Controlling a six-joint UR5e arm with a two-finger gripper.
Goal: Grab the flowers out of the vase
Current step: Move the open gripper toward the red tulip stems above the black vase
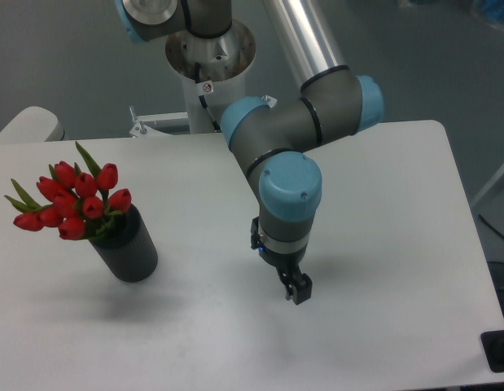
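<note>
Red tulip bunch (74,204), green-leaved: standing in dark grey matte cylinder vase (128,249) near white counter (398,204) left edge; black two-finger hand (296,287): mid-counter, well apart, empty, fingers open; risk: sideways approach toppling vase, crushing buds.

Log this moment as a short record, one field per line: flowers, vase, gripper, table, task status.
flowers: red tulips, bunched, sitting in the vase, leaning toward the left
vase: dark cylinder, upright on the left part of the table
gripper: pointing down near the table's middle, well to the right of the vase, holding nothing; its fingers are open
table: white top
task status: flowers not yet picked up
</note>
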